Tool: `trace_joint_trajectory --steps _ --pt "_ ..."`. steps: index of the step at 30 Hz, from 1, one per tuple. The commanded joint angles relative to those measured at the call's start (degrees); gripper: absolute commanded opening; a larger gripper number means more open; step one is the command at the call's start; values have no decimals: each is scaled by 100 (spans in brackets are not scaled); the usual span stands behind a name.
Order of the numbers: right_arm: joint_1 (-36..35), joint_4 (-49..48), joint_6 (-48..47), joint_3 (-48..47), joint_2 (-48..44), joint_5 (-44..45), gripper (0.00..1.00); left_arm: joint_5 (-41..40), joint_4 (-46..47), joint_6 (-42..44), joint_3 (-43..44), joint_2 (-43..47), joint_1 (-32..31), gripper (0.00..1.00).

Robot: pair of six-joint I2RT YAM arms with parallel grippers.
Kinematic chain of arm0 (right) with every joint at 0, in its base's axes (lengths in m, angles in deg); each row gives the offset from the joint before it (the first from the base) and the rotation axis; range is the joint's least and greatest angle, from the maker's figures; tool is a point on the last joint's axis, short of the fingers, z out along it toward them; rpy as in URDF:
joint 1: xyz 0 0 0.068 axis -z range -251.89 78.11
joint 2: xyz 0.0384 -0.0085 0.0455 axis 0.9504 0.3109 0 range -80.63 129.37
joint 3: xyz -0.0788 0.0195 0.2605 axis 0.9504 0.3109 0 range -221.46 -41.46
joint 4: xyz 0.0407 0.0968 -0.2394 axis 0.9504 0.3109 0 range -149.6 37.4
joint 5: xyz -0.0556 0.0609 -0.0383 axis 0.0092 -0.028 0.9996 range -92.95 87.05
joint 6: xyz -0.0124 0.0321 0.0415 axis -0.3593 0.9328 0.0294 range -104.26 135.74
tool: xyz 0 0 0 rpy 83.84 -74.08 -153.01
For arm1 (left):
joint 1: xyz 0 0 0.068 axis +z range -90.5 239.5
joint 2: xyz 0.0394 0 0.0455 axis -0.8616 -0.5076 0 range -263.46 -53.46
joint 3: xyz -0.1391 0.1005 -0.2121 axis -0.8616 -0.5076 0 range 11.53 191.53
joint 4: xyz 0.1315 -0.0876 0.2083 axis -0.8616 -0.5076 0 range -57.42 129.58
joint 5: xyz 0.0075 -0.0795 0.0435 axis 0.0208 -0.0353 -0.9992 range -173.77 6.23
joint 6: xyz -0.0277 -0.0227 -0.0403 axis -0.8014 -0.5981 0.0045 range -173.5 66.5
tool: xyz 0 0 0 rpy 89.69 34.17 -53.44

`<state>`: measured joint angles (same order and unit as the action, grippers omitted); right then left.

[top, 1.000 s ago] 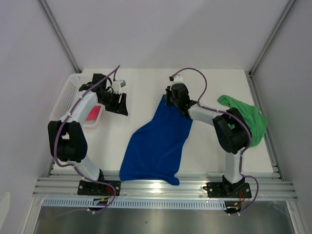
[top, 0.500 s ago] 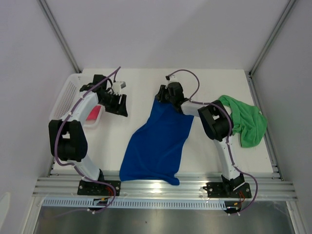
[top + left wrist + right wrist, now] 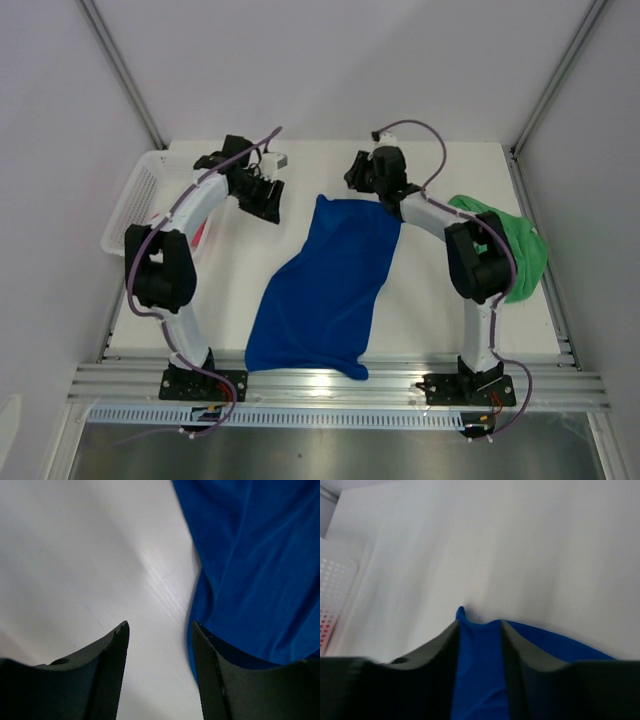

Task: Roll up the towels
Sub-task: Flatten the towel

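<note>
Three towels in view, one rolled. Far left: white mesh basket at the left edge of the worktop, with a sliver of the pink-red towel showing in it beside the left arm. Left claw hangs between the basket and the blue towel, released, nothing in it. Its wrist view has both fingers over bare worktop, with the blue cloth's edge at one fingertip. Blue towel is spread mostly flat mid-worktop with a few long wrinkles, running diagonally from near-left to far-right. Its near hem reaches the aluminium rail. Right claw is near the towel's far corner with its jaws parted. The corner lies on the worktop, clear of the raised fingers, a small peak of cloth poking up, and it doesn't look pinched. Far right: green towel, bunched in a heap near the worktop's right edge, partly hidden behind the right arm's elbow.
</note>
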<state>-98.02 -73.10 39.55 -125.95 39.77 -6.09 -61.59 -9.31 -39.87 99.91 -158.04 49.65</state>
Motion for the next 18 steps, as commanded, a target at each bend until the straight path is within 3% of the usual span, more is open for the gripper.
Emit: trace_joint_trajectory --steps 1,3,6,10,18 --pt "362 986 -280 151 -1026 593 35 -152 124 324 653 -299 -648 55" --pt "556 1620 -429 370 -1106 876 15 -169 221 473 1057 -536 -851 51" --pt "653 1894 -641 678 -1115 903 5 -450 116 710 1734 -1195 -1229 50" --pt "671 1851 -817 995 -1019 762 1 -1196 -139 1211 2367 -1978 -1651 51" --pt "750 1683 -861 1128 -624 551 0 -2189 -139 1959 2481 -2681 -1968 54"
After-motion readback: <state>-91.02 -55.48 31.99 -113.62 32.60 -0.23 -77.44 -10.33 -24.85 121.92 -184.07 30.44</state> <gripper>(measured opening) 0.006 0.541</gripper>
